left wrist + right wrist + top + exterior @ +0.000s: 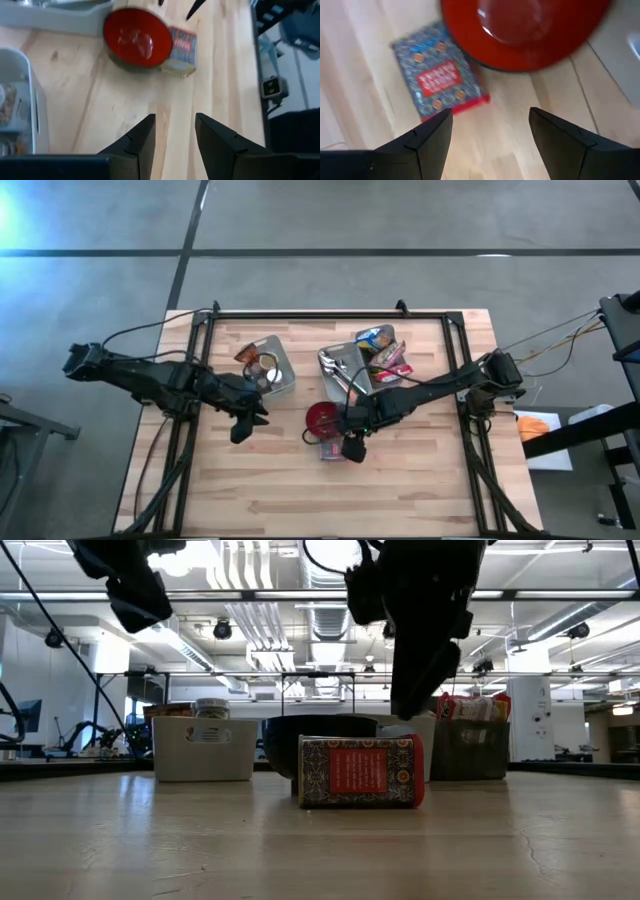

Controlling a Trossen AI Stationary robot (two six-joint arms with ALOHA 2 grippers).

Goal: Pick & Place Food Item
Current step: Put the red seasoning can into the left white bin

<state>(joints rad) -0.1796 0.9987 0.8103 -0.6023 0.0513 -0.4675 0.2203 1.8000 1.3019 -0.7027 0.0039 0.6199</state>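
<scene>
Red-labelled box [438, 82] lies flat on the wooden table [400, 480], touching the red bowl [525, 30]. The right gripper [490, 135] hovers above it, jaws open, empty. The left gripper [175, 145] waits nearby, jaws partly open, empty.

The right gripper [352, 448] hangs over a patterned box [329, 448] beside the red bowl [322, 418].

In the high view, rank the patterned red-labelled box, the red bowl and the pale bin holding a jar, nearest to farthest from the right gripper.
From the open right gripper:
1. Patterned red-labelled box, directly beside it.
2. Red bowl, just beyond the box.
3. Pale bin holding a jar, by the left arm.
</scene>
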